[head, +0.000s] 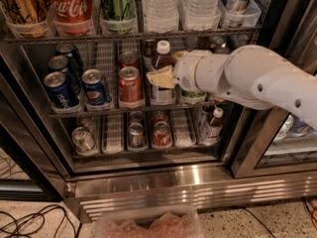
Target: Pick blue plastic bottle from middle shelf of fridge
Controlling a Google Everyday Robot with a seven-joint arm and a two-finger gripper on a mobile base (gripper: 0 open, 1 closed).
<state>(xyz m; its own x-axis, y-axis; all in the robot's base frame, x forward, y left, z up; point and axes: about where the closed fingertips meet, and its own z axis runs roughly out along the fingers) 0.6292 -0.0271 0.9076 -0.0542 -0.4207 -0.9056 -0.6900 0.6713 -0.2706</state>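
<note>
Warmly and unevenly lit, brightest across the white arm (257, 76) and the top row of large bottles (158, 6). Glaring hard off the steel base of the fridge (163, 180), in a broad pale streak low at centre. Dim at the back of the middle shelf (106, 58), shaded behind the cans (131, 86) and under the arm. Paler on the end effector (161, 77), at the middle shelf directly in front of the blue plastic bottle (159, 61), catching light on its yellowish face. Murky over the floor (29, 217) at lower left, nearly black along the door trim (22, 148).
</note>
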